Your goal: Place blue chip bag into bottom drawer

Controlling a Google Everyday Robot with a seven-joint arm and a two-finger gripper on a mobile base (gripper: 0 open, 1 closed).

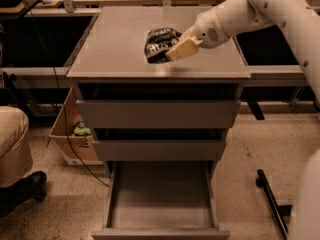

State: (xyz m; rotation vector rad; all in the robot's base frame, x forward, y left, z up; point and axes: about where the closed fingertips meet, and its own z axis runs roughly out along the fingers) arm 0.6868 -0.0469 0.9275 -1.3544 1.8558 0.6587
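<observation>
The gripper, over the cabinet top, has its jaws pinched on the right edge of the blue chip bag, which sticks out to their left.

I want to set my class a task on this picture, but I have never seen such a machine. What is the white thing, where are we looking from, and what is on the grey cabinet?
The big white shape is a robot arm reaching in from the right. Its tan gripper is at the blue chip bag on the grey cabinet top. I cannot tell whether the bag is gripped yet. The single camera looks down at the cabinet's front. The bottom drawer is pulled open, and the two above it are pushed in. At left are a cardboard box and someone's leg.
</observation>
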